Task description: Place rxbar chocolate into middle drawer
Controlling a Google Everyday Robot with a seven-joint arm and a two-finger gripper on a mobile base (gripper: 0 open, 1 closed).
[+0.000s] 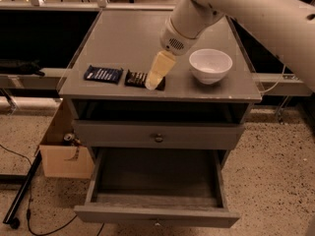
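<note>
The rxbar chocolate [136, 77], a dark wrapper with white lettering, lies near the front edge of the grey cabinet top [147, 33]. My gripper [153, 82] hangs from the white arm and is still above the bar's right end, covering part of it. The middle drawer [157, 181] is pulled wide open below, its dark inside bare. The upper drawer front [157, 134] with its round knob is closed.
A blue-wrapped bar [103, 74] lies just left of the dark bar. A white bowl [210, 65] stands to the right of the gripper. A cardboard box [64, 154] sits on the floor left of the cabinet, with cables beside it.
</note>
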